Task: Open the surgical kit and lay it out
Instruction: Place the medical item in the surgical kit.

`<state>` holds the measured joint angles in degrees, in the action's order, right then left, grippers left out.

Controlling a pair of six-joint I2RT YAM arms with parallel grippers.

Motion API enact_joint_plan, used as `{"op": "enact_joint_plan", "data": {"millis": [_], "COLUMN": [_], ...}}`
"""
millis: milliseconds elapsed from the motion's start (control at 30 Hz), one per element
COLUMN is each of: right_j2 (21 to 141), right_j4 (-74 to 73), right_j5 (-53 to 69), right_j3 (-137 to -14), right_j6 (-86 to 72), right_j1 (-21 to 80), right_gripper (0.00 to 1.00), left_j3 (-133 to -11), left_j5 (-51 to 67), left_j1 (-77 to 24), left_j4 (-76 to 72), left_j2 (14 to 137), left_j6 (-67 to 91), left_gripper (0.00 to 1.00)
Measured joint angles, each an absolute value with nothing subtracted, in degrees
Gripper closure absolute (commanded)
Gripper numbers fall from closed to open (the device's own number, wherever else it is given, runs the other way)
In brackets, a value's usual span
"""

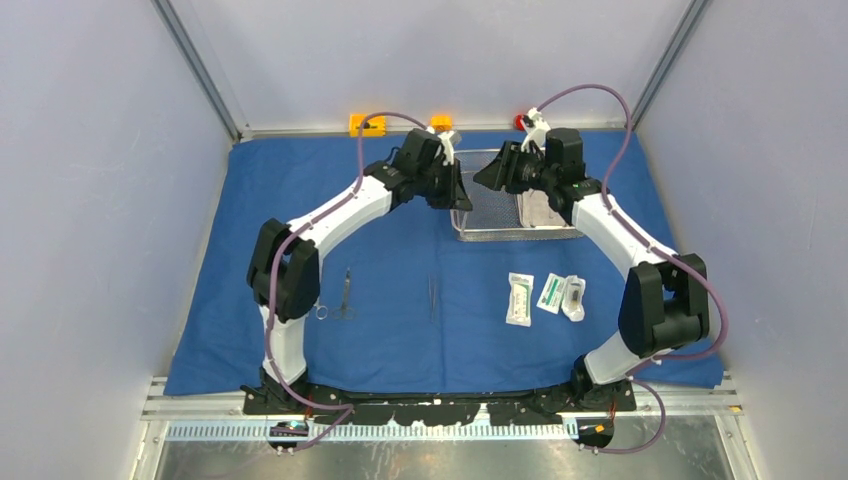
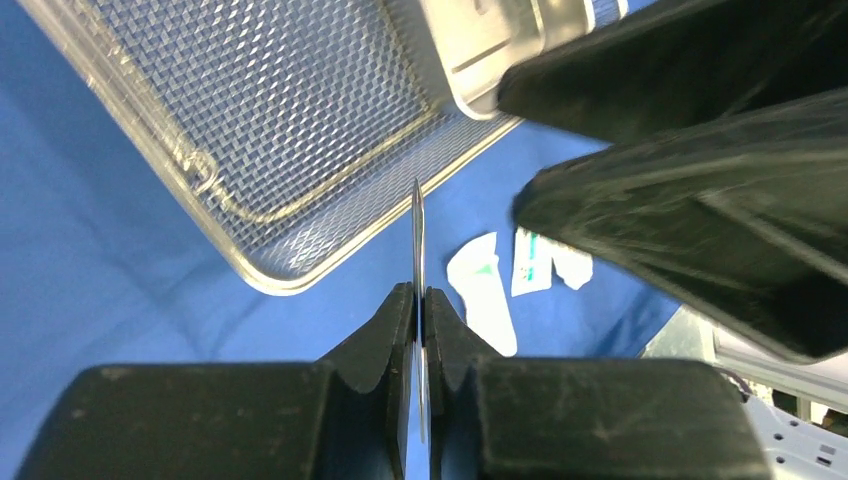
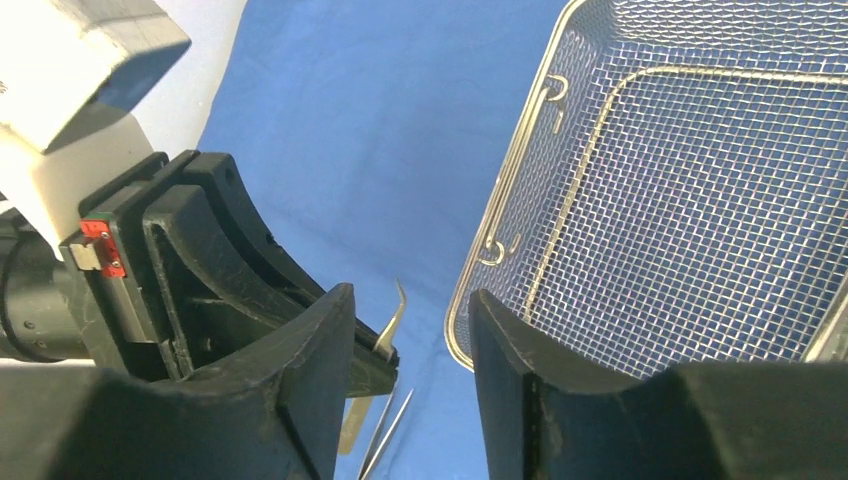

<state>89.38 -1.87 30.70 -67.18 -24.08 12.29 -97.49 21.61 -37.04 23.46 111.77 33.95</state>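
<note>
The blue cloth wrap (image 1: 400, 345) lies spread flat. On its far side stands the wire-mesh basket (image 1: 480, 236) with the smaller steel tray (image 1: 545, 208) inside. My left gripper (image 2: 420, 295) is shut on slim curved-tip tweezers (image 2: 417, 225), held just left of the basket's near corner (image 2: 270, 275). Close beside it, my right gripper (image 3: 410, 295) stands open with nothing between its fingers. The held tweezers (image 3: 392, 325) show in the right wrist view too. Scissors (image 1: 345, 295), a straight forceps (image 1: 433, 298) and three white packets (image 1: 520, 298) lie on the near cloth.
Two orange blocks (image 1: 367, 124) and a small red block (image 1: 521, 121) sit along the back wall beyond the cloth. Grey enclosure walls close in both sides. A metal rail (image 1: 450, 405) with the arm bases runs along the near edge.
</note>
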Motion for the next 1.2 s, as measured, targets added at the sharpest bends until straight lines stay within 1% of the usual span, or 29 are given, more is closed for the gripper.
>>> {"op": "enact_joint_plan", "data": {"millis": [100, 433, 533, 633, 800, 933, 1200], "right_j2": [89.01, 86.5, 86.5, 86.48, 84.99, 82.28, 81.01], "right_j4": [-3.44, -7.07, -9.3, -11.49, -13.17, -13.98, -14.17], "right_j5": [30.06, 27.62, 26.13, 24.86, 22.79, 21.8, 21.5], "right_j3": [-67.29, -70.13, -70.24, -70.15, -67.66, -64.69, -63.42], "right_j6": [-23.07, -18.15, -16.23, -14.22, -10.76, -9.06, -7.88], "right_j1": [12.08, 7.14, 5.76, 5.37, 4.54, 2.83, 1.19], "right_gripper": [0.41, 0.4, 0.4, 0.4, 0.4, 0.41, 0.4], "left_j3": [-93.76, -71.81, -65.32, -59.66, -55.44, -55.05, -54.83], "left_j5": [20.18, 11.4, 8.84, 7.62, 6.39, 5.43, 3.6], "left_j1": [-37.04, -37.04, -37.01, -37.04, -37.04, -37.71, -39.77], "left_j4": [23.51, 23.35, 22.81, 22.37, 22.04, 20.78, 18.55], "left_j2": [109.75, 93.82, 91.29, 91.29, 91.33, 91.44, 93.49], "left_j6": [34.11, 36.8, 39.2, 42.17, 45.3, 46.48, 47.4], "left_gripper": [1.0, 1.0, 1.0, 1.0, 1.0, 1.0, 1.0]}}
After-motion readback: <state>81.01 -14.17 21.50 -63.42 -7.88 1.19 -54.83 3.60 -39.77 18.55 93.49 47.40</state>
